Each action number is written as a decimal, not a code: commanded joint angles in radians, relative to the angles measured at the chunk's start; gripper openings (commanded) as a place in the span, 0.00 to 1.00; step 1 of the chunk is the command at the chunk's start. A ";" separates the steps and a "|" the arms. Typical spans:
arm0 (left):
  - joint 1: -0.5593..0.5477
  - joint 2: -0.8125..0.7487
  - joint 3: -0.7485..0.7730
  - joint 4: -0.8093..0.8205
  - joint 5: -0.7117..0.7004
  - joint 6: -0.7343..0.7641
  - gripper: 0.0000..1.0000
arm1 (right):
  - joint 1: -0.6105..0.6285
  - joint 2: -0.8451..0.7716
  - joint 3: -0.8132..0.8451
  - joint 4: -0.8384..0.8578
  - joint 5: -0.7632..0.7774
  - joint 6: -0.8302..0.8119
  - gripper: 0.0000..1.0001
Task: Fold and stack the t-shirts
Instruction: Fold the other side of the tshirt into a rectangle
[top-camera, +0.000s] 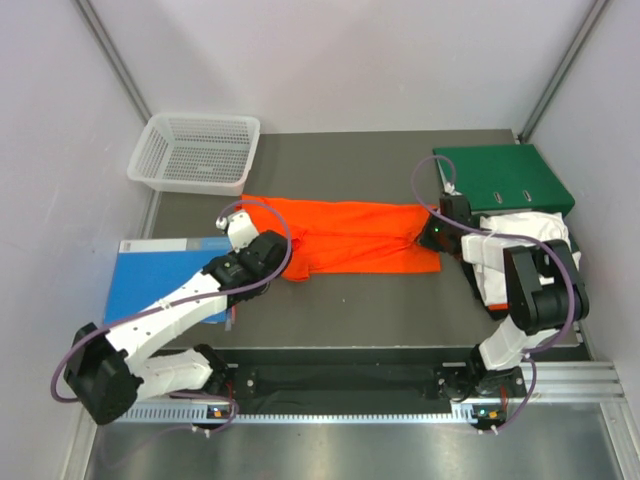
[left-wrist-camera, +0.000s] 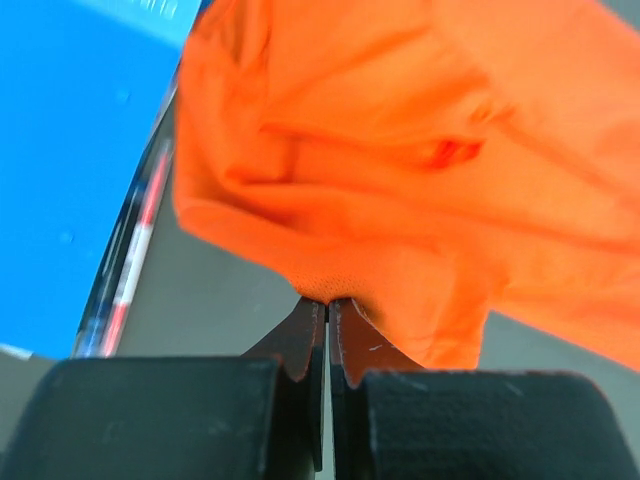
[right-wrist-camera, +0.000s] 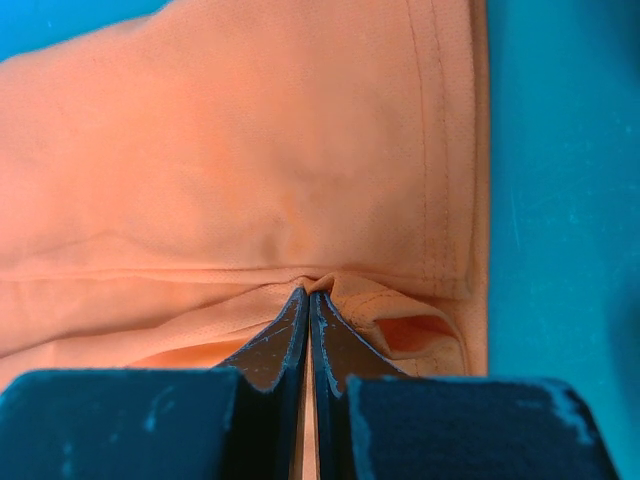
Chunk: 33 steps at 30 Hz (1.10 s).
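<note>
An orange t-shirt (top-camera: 350, 237) lies stretched across the middle of the dark table, partly folded lengthwise. My left gripper (top-camera: 283, 262) is shut on its left end; in the left wrist view the gripper (left-wrist-camera: 328, 300) pinches a fold of the orange t-shirt (left-wrist-camera: 400, 180), which hangs bunched above the table. My right gripper (top-camera: 432, 235) is shut on the shirt's right end; in the right wrist view the gripper (right-wrist-camera: 309, 292) pinches a fold of the orange t-shirt (right-wrist-camera: 250, 170) near its hem. A white t-shirt (top-camera: 515, 228) lies crumpled under the right arm.
A white mesh basket (top-camera: 195, 152) stands at the back left. A green binder (top-camera: 505, 177) lies at the back right. A blue binder (top-camera: 155, 280) lies at the left under my left arm, and shows in the left wrist view (left-wrist-camera: 70, 150).
</note>
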 joint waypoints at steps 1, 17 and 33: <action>0.036 0.071 0.113 0.063 -0.070 0.085 0.00 | -0.016 -0.061 -0.016 0.006 0.006 -0.014 0.00; 0.255 0.358 0.345 0.220 0.091 0.366 0.00 | -0.026 -0.096 -0.018 0.003 0.018 -0.015 0.00; 0.344 0.588 0.488 0.241 0.179 0.410 0.00 | -0.040 -0.035 0.007 0.024 0.018 -0.002 0.03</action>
